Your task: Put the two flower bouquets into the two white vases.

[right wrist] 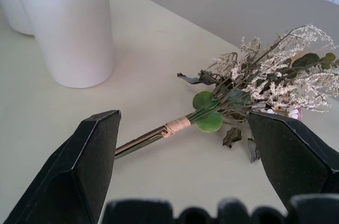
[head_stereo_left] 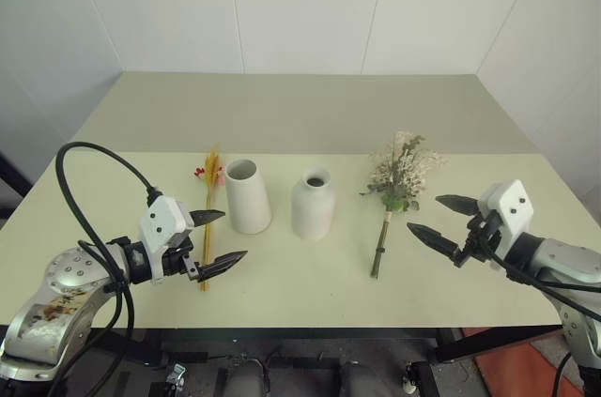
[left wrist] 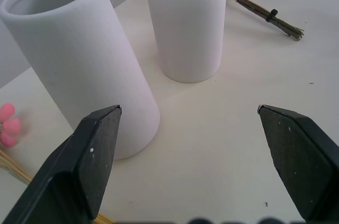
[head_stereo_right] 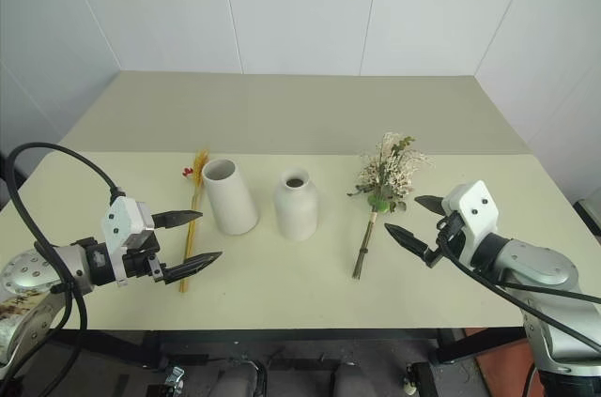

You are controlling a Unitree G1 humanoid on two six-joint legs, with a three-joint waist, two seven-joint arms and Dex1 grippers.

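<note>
Bright even light, soft faint shadows, sharp focus.

Both arms reach in over the near edge of the table, one at each near corner. Left gripper hovers above the near left part of the tabletop, black fingers spread wide, nothing between them, pointing inward toward the table's middle and slightly down. Right gripper hovers above the near right part, fingers likewise spread wide and empty, pointing inward to the left, slightly down. Black cable loops over the left forearm.
</note>
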